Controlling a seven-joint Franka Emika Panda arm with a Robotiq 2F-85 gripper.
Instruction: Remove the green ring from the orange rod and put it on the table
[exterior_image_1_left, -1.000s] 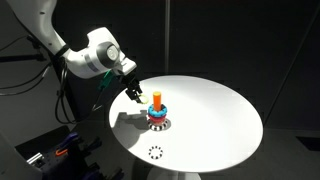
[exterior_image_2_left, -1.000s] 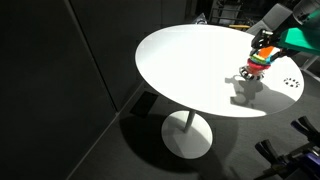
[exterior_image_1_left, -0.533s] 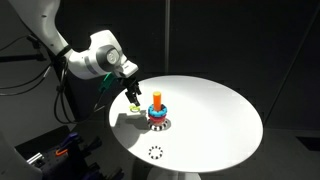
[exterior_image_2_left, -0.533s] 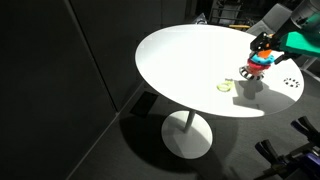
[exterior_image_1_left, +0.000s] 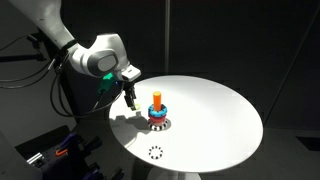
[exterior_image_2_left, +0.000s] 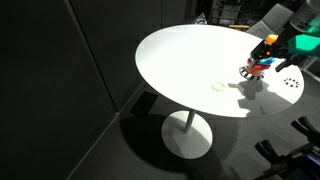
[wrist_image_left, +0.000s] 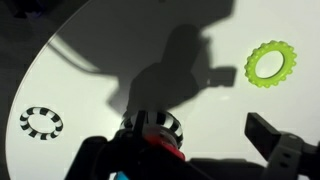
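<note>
The green ring (wrist_image_left: 271, 63) lies flat on the white table (wrist_image_left: 120, 60), free of the toy. It also shows as a pale green spot in an exterior view (exterior_image_2_left: 218, 87). The orange rod (exterior_image_1_left: 156, 99) stands upright on its black-and-white base (exterior_image_1_left: 159, 123) with a blue ring and a red ring (exterior_image_1_left: 158, 112) on it. My gripper (exterior_image_1_left: 130, 96) hangs open and empty well above the table beside the rod. In the wrist view the base (wrist_image_left: 166, 124) and the red ring sit between my spread fingers, and the rod is hidden.
A black-and-white dashed circle (exterior_image_1_left: 155, 152) is on the table near its edge, also in the wrist view (wrist_image_left: 41, 121). The round table (exterior_image_2_left: 190, 60) stands on one central leg. Dark curtains surround it. Cables and gear lie on the floor.
One second ago no green ring lay on the table. It now lies there beside the toy. My gripper has let it go and shifted slightly away from the rod.
</note>
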